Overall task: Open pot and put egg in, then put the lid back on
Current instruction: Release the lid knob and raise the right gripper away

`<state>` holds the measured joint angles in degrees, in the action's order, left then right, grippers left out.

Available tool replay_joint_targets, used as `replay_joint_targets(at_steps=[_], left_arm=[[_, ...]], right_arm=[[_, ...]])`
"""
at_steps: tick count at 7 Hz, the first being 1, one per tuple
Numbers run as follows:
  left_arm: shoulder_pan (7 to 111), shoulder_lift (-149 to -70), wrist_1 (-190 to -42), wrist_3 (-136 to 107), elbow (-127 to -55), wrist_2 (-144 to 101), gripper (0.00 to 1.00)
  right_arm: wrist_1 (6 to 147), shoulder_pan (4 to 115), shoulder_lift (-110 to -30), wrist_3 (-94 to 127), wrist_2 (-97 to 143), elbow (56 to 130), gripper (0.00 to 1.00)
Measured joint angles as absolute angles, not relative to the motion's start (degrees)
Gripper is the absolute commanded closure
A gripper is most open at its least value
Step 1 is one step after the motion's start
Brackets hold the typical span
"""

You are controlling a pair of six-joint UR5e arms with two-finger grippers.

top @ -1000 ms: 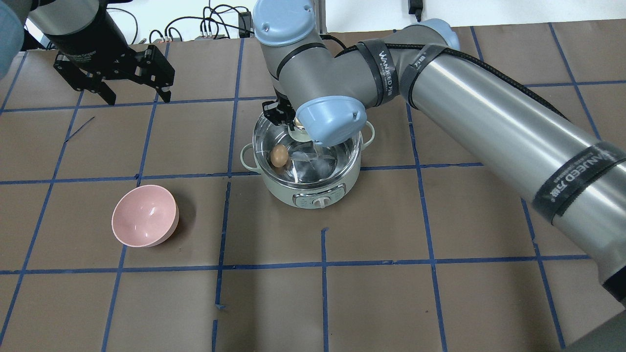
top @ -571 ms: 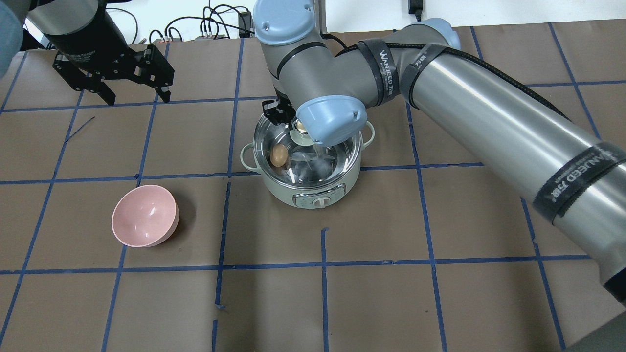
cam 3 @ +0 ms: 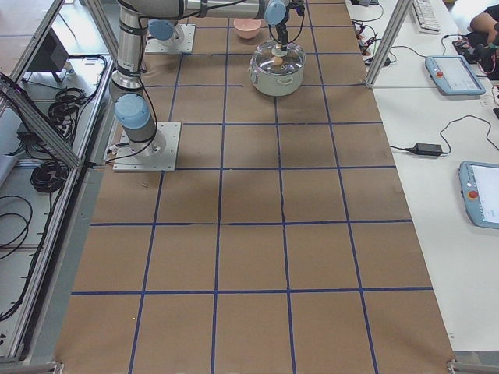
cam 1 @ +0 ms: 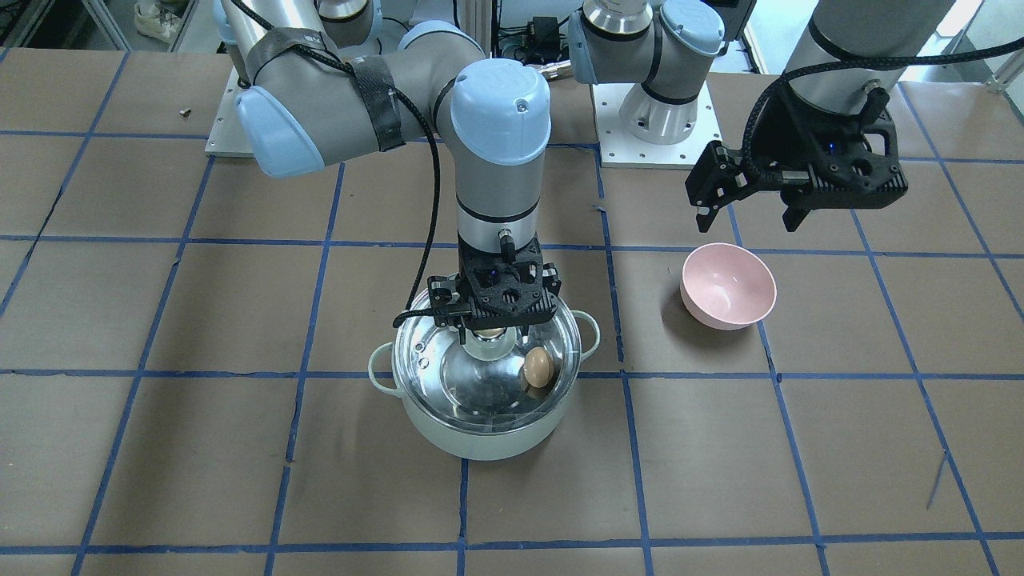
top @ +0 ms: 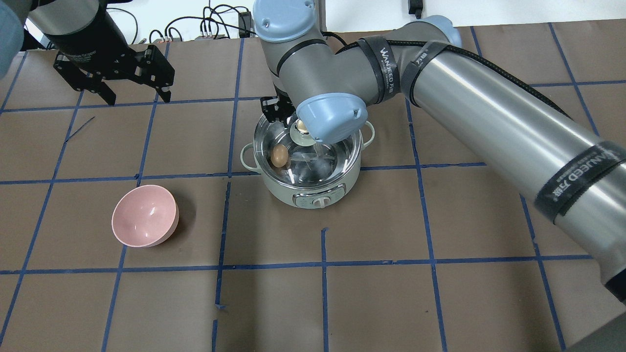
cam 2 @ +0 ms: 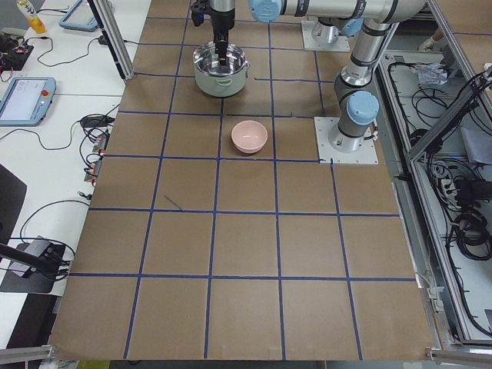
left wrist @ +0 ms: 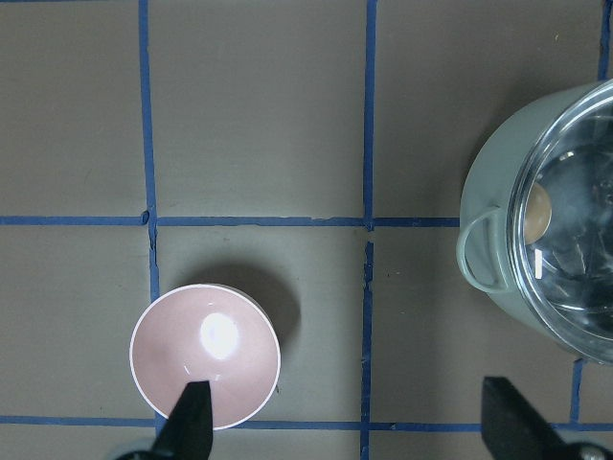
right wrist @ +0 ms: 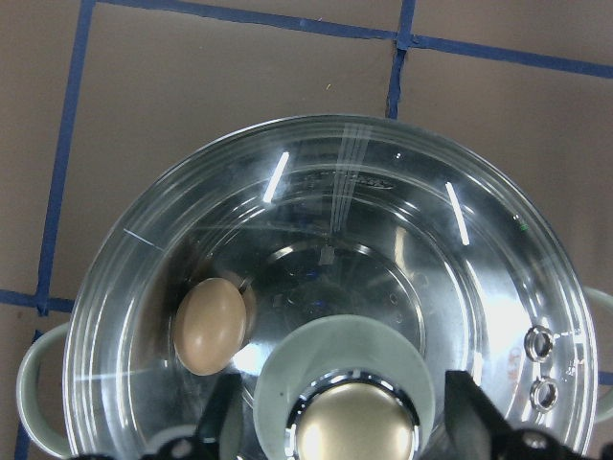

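The mint-green pot (top: 303, 193) stands mid-table with the glass lid (top: 318, 161) resting on it. The tan egg (top: 279, 155) lies inside on the steel bottom, seen through the glass, and also shows in the right wrist view (right wrist: 209, 326). My right gripper (cam 1: 490, 324) hangs straight over the lid's cream-topped knob (right wrist: 356, 426). Its fingers (right wrist: 225, 426) stand open on either side of the knob with small gaps. My left gripper (top: 132, 93) is open and empty, raised over the table's far left, beyond the pink bowl.
A pink bowl (top: 144, 222) sits empty to the pot's left and shows under the left gripper in the left wrist view (left wrist: 204, 355). The brown table (top: 391, 274) carries a blue tape grid. Cables lie along the far edge.
The right gripper has risen slightly over the knob, which now shows more. The lid, pot and egg have not moved. The left arm is still.
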<state>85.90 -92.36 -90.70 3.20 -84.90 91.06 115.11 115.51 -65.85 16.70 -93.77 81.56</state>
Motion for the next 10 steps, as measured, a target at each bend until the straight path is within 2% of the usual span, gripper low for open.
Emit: replay_joint_targets(at_steps=[1,3,5,8,10], left_arm=[[85.92,-92.35,-90.7,3.07,-84.9,91.06,0.0],[85.92,-92.31,-90.76,2.98,-84.9,91.05,0.0],[86.03,-92.3,-90.84,2.85,-84.9,91.11,0.0],[86.13,-92.29,-90.76,2.87,-84.9,91.1,0.0],[86.08,-92.34,-90.53,2.96,-84.9,91.08,0.0]], right_arm=[[114.63,114.91,-66.09,16.6,-93.5,81.07,0.0],[112.34,112.15,-68.42,16.01,-93.63,79.52,0.0],[110.64,106.25,-74.16,15.65,-93.6,79.83,0.0],[98.06,93.46,-85.88,15.78,-93.49,80.53,0.0],[90.71,91.62,-88.04,16.05,-93.34,83.55,0.0]])
